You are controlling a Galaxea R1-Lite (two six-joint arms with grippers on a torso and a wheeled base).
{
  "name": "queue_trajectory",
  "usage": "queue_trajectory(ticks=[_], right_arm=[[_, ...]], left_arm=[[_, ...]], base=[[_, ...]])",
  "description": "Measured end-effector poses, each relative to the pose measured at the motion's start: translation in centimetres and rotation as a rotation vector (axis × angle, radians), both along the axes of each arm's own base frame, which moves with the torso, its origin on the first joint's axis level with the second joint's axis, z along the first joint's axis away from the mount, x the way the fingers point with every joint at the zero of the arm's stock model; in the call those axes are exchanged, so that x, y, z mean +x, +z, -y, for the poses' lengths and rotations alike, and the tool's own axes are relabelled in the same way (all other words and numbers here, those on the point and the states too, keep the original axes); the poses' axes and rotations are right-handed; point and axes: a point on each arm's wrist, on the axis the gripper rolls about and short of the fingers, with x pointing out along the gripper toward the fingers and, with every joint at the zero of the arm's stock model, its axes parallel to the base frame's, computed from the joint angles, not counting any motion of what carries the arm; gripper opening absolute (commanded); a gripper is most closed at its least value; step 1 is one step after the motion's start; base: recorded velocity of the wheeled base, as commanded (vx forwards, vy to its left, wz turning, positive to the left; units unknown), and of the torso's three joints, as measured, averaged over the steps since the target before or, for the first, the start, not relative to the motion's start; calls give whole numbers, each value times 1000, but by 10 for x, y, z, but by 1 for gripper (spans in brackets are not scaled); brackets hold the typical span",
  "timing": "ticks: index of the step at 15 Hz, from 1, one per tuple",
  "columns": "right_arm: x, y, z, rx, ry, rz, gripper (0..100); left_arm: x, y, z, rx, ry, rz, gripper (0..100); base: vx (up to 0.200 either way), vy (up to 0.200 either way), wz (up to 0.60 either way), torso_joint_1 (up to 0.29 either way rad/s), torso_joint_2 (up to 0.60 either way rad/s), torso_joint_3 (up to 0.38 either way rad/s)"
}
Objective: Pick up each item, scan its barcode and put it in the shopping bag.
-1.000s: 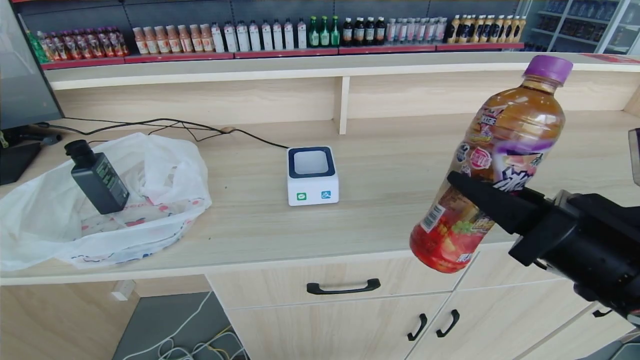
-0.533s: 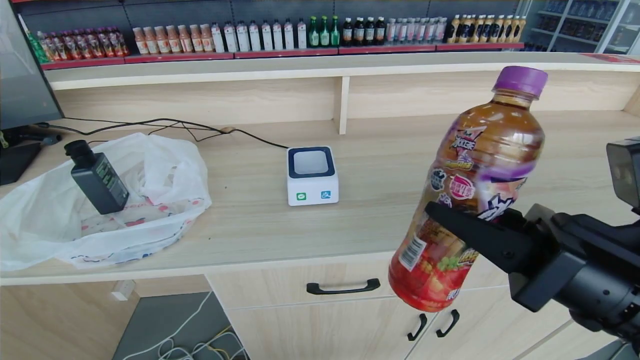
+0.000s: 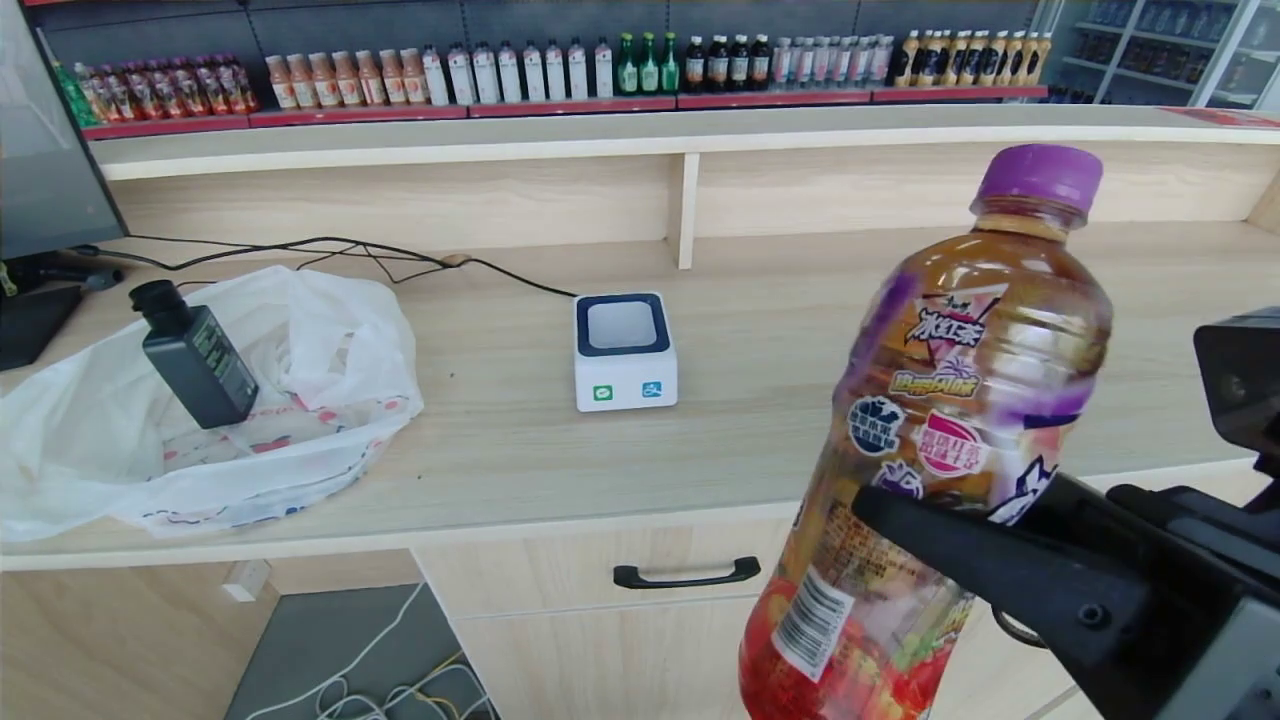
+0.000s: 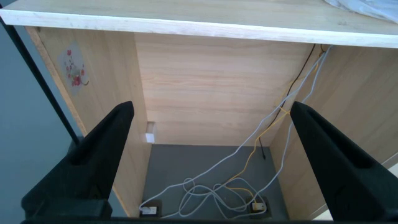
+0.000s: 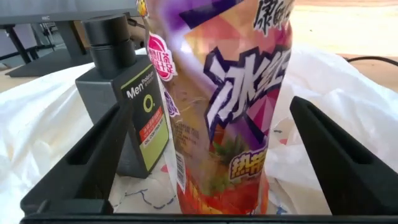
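A tea bottle (image 3: 960,400) with a purple cap and a red-and-purple label hangs upright in front of the counter's right part, its barcode low on the side. My right gripper (image 3: 930,540) is shut on its lower body; in the right wrist view the bottle (image 5: 242,93) sits between the fingers (image 5: 93,155). The white scanner (image 3: 624,348) stands mid-counter. The white shopping bag (image 3: 330,330) lies at the left with a dark bottle (image 3: 195,360) leaning in it. My left gripper (image 4: 211,162) stands open below the counter's edge, with nothing in it.
A black cable (image 3: 330,245) runs from the scanner to a monitor (image 3: 45,150) at the far left. A raised ledge with a divider (image 3: 684,210) backs the counter. Drawers with black handles (image 3: 686,576) are below. Loose cables (image 4: 217,193) lie under the counter.
My right gripper has brought the tea bottle nearer to the head camera and lower in the view, turning it a little. Bag, dark bottle and scanner have not moved.
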Motion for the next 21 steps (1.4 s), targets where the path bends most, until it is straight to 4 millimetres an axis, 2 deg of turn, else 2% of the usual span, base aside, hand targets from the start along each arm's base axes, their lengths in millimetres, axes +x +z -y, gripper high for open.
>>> queue_trajectory(ticks=[4, 8, 11, 16, 21], right_arm=[[-29, 19, 24, 0, -15, 22, 100], [-59, 31, 69, -7, -99, 36, 100], [-90, 34, 99, -16, -150, 43, 100], [-156, 24, 141, -23, -208, 24, 100], [-207, -2, 164, -170, -202, -168, 100]], left_arm=[[0, 0, 0, -1, 0, 0, 100], [0, 0, 0, 0, 0, 0, 100], [0, 0, 0, 0, 1, 0, 100], [0, 0, 0, 0, 0, 0, 100], [0, 0, 0, 0, 0, 0, 100]], base=[[0, 0, 0, 0, 0, 0], [0, 0, 0, 0, 0, 0], [0, 0, 0, 0, 0, 0], [0, 0, 0, 0, 0, 0], [0, 0, 0, 0, 0, 0]])
